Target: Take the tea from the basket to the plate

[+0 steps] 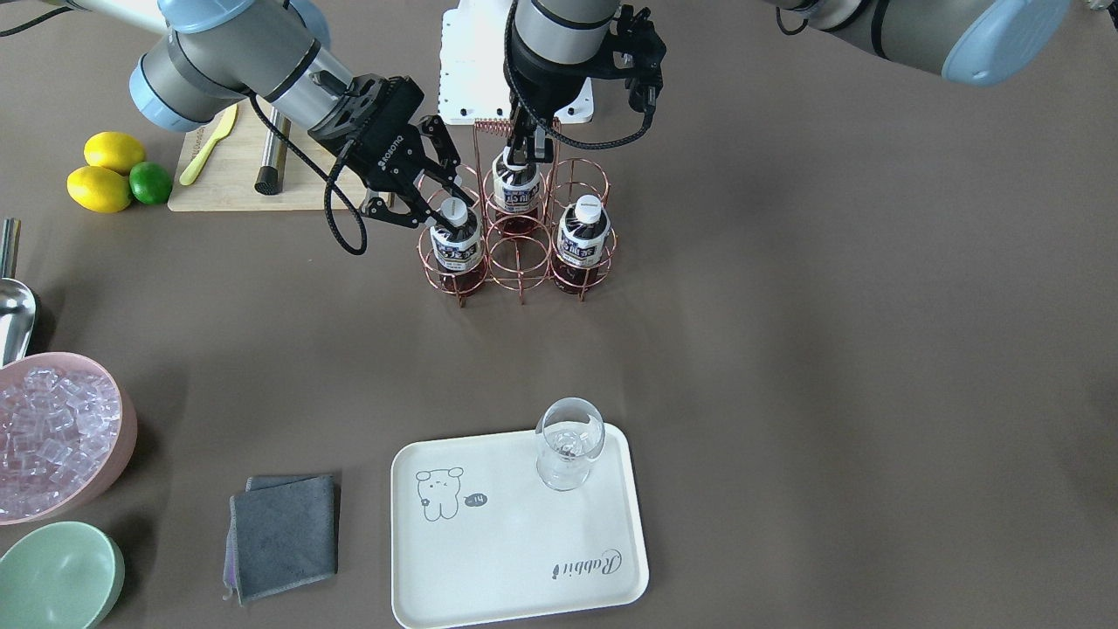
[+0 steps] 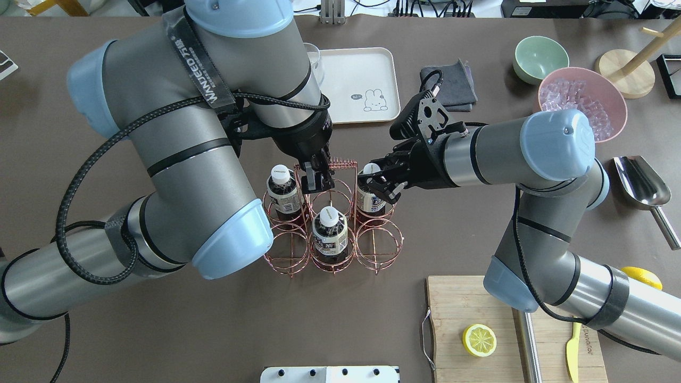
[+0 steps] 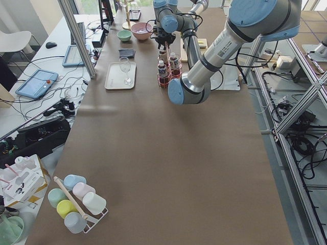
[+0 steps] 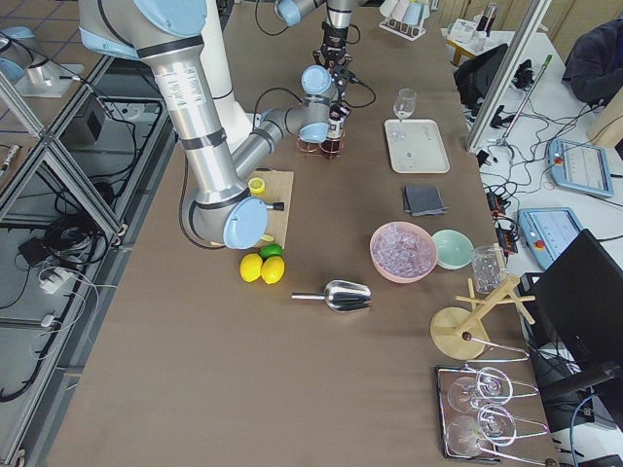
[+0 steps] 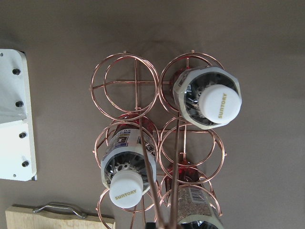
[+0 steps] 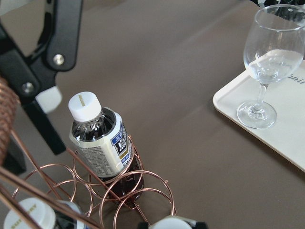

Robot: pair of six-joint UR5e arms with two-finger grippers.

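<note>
The copper wire basket [image 1: 520, 258] stands mid-table with three tea bottles upright in its cells [image 1: 583, 238] [image 1: 517, 188] [image 1: 456, 243]. My left gripper [image 1: 527, 148] [image 2: 314, 178] is shut on the basket's coiled handle; its wrist view looks down on the cells [image 5: 126, 90]. My right gripper [image 1: 447, 211] [image 2: 380, 186] is closing around the cap of one tea bottle [image 2: 368, 201], which stands in its cell; that cap [image 6: 169, 223] shows between the fingertips. The cream plate [image 1: 515, 559] [image 2: 362, 74] lies across the table from me, apart from the basket.
A wine glass [image 1: 569, 441] stands on the plate's corner. A grey cloth [image 1: 284, 535], a pink bowl of ice [image 1: 52, 432], a green bowl [image 1: 57, 577] and a metal scoop [image 1: 13, 314] lie on my right. A cutting board [image 1: 236, 188], lemons [image 1: 100, 188] and a lime [image 1: 150, 183] lie nearer me.
</note>
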